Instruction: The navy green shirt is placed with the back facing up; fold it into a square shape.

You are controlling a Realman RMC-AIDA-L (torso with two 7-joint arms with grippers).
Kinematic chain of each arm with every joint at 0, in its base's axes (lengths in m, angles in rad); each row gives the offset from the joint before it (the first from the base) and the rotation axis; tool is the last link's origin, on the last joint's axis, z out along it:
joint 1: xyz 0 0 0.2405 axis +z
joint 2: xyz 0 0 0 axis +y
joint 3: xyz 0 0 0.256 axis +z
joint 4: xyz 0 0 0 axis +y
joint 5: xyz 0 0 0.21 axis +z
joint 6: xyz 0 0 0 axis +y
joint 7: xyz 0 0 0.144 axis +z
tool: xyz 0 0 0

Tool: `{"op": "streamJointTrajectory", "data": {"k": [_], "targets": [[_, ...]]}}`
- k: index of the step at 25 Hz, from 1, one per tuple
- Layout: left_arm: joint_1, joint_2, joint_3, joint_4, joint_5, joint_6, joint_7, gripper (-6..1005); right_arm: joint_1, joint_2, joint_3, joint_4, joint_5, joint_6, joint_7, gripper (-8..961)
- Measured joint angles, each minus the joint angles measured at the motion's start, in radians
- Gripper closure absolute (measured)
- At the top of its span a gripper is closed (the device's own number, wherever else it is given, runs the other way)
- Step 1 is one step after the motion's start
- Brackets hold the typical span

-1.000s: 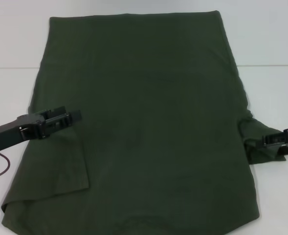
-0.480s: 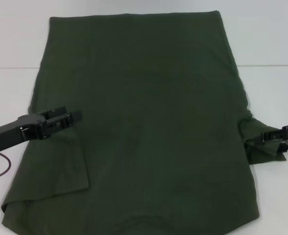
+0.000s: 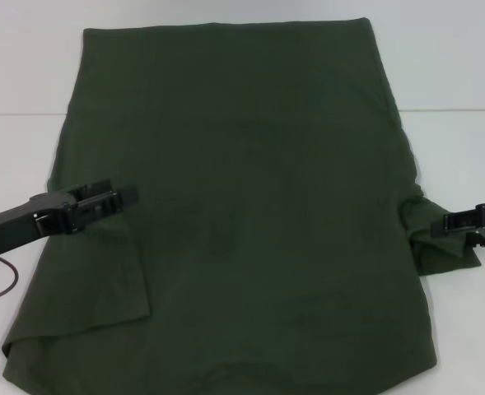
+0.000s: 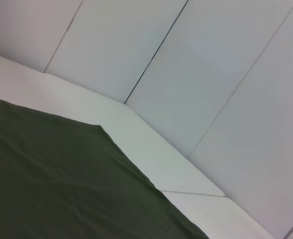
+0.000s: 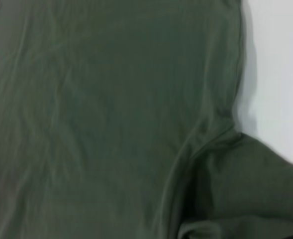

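A: Where is the navy green shirt?

B: It lies flat on the white table, plain side up. Its left sleeve is folded in over the body.

A: What is the left gripper doing?

B: It sits over the shirt's left edge, holding nothing. Its fingers are a little apart.

A: And the right gripper?

B: It is at the right sleeve, pinching the cloth.

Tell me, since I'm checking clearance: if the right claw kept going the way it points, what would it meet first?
Probably the navy green shirt: the right claw points inward at its bunched right sleeve, though how high it sits above the cloth is unclear.
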Motion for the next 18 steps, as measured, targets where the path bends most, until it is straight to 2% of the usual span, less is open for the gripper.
{"op": "streamJointTrajectory", "data": {"k": [2,12,18], "targets": [[0.0,0.0,0.0,0.0,-0.003,0.0,0.0,276,0.0,0.003,-0.002,0.007,0.0,0.013,-0.003,123],[0.003,0.0,0.0,0.0,-0.007,0.0,0.002,277,0.007,0.005,-0.011,0.019,-0.004,0.033,-0.004,580],[0.002,0.0,0.0,0.0,-0.007,-0.001,0.004,278,0.0,0.001,-0.005,0.017,-0.004,0.031,0.001,796]]}}
